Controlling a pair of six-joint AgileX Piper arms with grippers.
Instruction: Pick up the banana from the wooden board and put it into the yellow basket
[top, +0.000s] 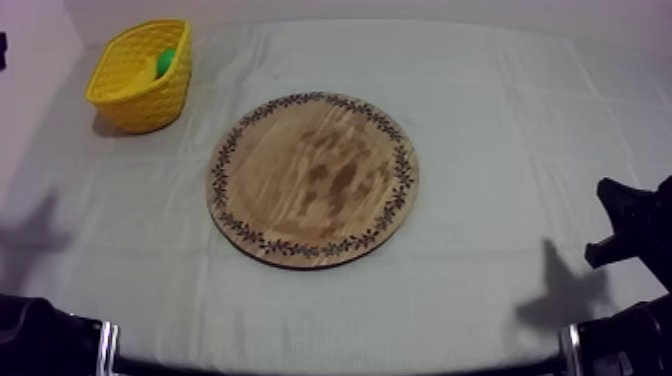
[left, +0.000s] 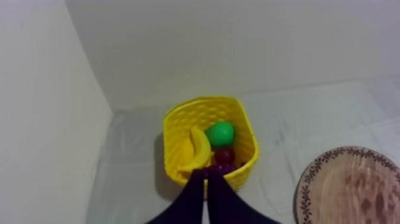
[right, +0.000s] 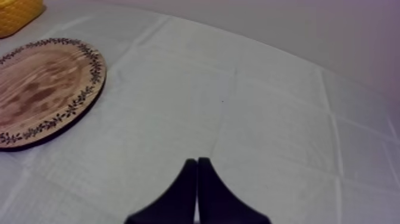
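My top camera looks down slantwise on the whole grey-white clothed table (top: 500, 120). Left wrist camera faces the yellow plastic basket (left: 171, 143), near. Right wrist camera sits low over the cloth. All three share the round, pattern-rimmed wooden board (top: 312, 180).

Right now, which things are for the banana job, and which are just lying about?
For the job:
- the banana, already lying in the basket
- the yellow basket
- the wooden board

Just lying about:
- the green fruit, in the basket beside the banana
- the small red fruit, in the basket too
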